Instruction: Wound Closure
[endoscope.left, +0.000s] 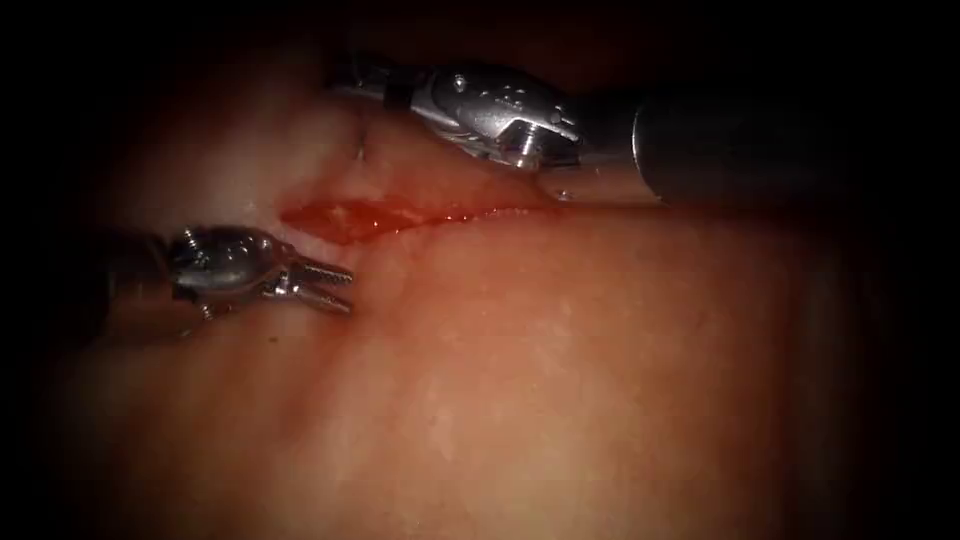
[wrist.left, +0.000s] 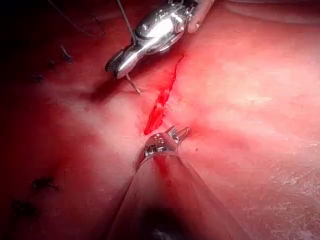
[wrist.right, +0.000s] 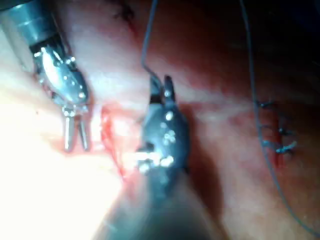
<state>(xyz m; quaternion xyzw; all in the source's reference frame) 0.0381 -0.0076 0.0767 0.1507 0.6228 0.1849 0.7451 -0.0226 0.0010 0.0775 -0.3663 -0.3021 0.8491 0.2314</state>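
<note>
Right tool grips thread (left tool empty).

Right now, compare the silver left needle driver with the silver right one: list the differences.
The left tool has open jaws and holds nothing; dark thread meets the tip of the right tool, grip unclear. The left tool sits at the left end of the red cut; the right tool lies above it. Both are shiny metal over the tissue.
</note>
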